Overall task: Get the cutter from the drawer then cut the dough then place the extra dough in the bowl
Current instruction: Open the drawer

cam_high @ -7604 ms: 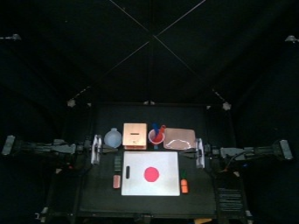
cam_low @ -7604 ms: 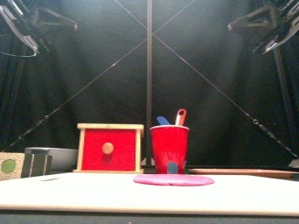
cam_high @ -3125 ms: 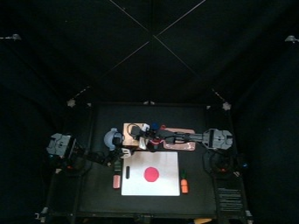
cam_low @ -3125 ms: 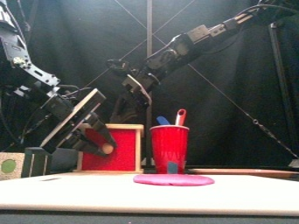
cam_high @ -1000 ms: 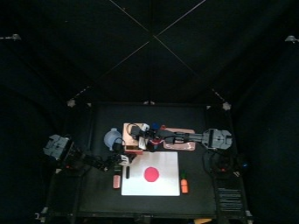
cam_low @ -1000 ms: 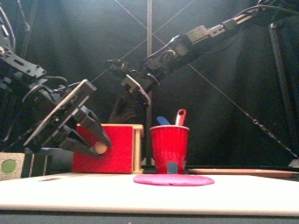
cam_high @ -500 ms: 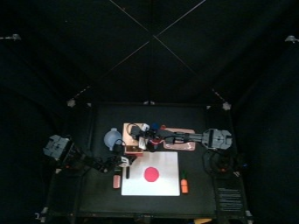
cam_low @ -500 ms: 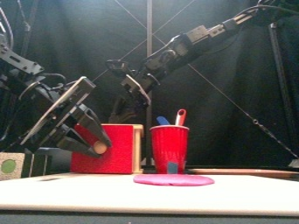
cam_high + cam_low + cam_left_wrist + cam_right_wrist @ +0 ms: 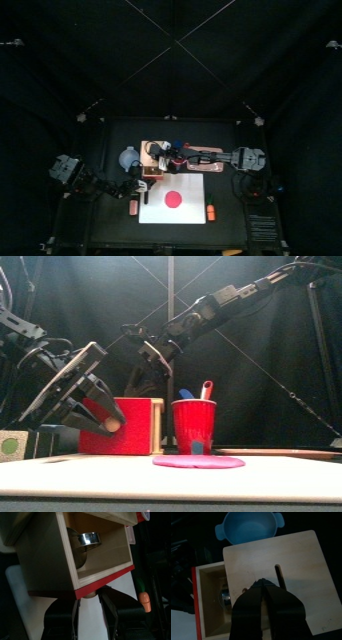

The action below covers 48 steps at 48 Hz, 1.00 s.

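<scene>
Left wrist view: left gripper (image 9: 89, 596) clamped narrow on knob (image 9: 90, 591) of red drawer front (image 9: 110, 576), which stands out of wooden box (image 9: 288, 559). Cutter (image 9: 88, 538) sits inside, lower part hid by wall. Right gripper (image 9: 264, 585) tips together on box top. Dough (image 9: 171, 197) flat on board (image 9: 195, 183). Bowl (image 9: 249, 525) beside box, rim cut off.

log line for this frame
drawer: open | left gripper: shut on knob | right gripper: shut, tips on box top | cutter: inside drawer | dough: uncut

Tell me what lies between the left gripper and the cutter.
In the left wrist view: the red drawer front, then bare drawer floor up to the cutter.
</scene>
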Tool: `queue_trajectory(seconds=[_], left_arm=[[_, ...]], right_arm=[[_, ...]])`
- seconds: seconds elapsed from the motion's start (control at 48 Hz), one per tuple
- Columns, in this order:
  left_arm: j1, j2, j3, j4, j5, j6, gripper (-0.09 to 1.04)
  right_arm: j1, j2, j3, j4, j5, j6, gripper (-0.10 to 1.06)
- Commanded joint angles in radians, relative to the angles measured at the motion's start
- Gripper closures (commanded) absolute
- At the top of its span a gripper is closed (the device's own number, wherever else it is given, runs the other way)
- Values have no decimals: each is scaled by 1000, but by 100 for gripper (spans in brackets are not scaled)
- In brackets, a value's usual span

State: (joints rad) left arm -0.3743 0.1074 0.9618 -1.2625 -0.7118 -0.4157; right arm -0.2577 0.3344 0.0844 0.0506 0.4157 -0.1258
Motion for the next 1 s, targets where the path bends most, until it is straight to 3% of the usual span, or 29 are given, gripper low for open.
queue_trajectory(seconds=[0.021,1.0], left_arm=[[-31,0,-12,0,18,2,45],[-34,-9,-38,18,23,3,45]], right_arm=[[-2,18,3,-2,14,2,94],[-2,28,-6,-2,14,2,94]])
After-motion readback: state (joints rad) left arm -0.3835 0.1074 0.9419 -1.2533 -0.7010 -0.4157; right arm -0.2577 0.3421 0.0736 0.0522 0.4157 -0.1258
